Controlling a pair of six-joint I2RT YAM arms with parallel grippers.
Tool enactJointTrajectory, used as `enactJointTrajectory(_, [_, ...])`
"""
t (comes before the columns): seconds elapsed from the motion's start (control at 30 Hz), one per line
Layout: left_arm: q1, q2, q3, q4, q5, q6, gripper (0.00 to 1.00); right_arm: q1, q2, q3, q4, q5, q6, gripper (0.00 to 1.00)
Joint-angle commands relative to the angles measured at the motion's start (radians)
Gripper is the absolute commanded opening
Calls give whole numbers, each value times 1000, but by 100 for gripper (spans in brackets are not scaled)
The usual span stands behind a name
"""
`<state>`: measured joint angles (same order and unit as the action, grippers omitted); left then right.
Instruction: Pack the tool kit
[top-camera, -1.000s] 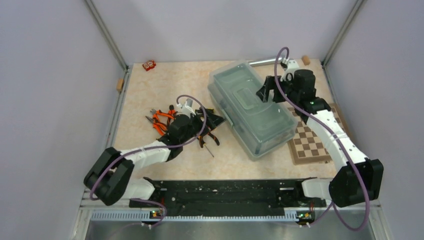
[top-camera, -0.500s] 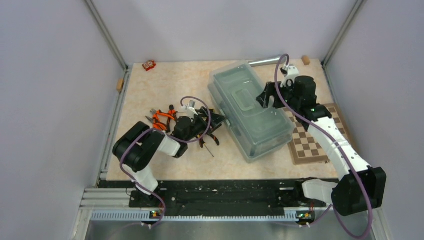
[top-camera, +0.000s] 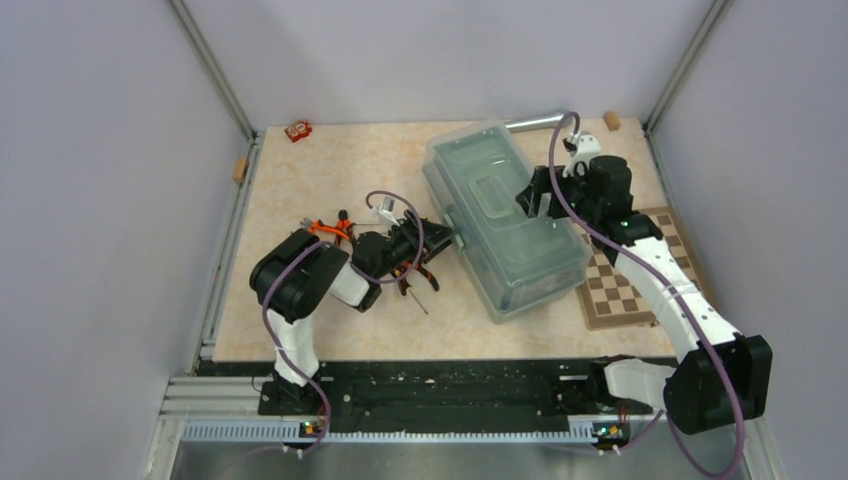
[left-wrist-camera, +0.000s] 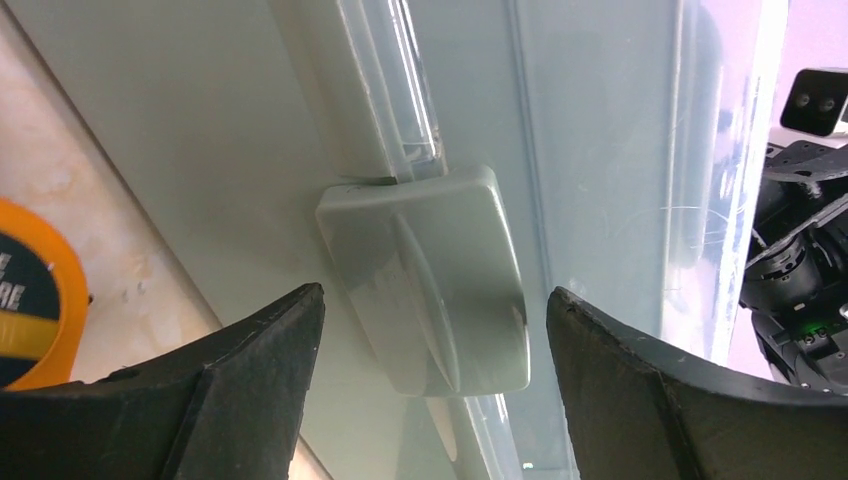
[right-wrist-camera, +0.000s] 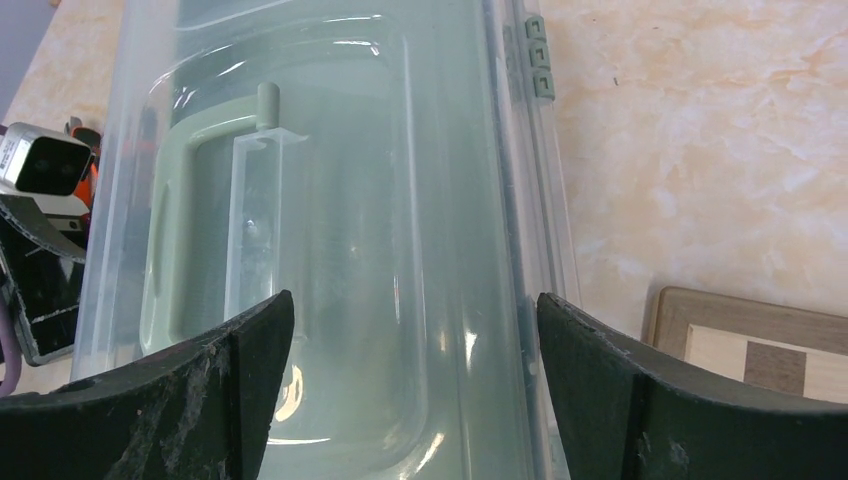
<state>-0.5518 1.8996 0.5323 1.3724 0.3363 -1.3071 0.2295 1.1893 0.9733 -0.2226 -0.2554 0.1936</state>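
Facing the toolbox (top-camera: 505, 230) side latch (left-wrist-camera: 425, 275), left hand (top-camera: 437, 237) gapes wide, latch between fingers (left-wrist-camera: 250, 380), no contact. Right hand (top-camera: 533, 197) wide above closed lid (right-wrist-camera: 400, 200), beside handle (right-wrist-camera: 160, 250). Toolbox sits mid-worktop (top-camera: 330, 170), right of centre.

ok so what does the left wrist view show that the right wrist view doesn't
Only the left wrist: the latch, framed between the left gripper's open jaws, plus the orange tape measure at the edge. Only the right wrist: the lid handle, the hinges and a chessboard corner. Both: the green toolbox and the marbled table.
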Motion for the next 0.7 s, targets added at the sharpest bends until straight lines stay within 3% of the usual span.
enactJointTrajectory(0.0, [-14,25,113,71,24,7,84,63,-8,-37,-68,-149,67,88])
enactJointTrajectory(0.3, [3,89,242,59,77,-9,81,63,-20,-72,-29,-153,125,88])
enactJointTrajectory(0.67, [12,168,189,200,80,-99,88,63,-13,-111,19,-171,167,87])
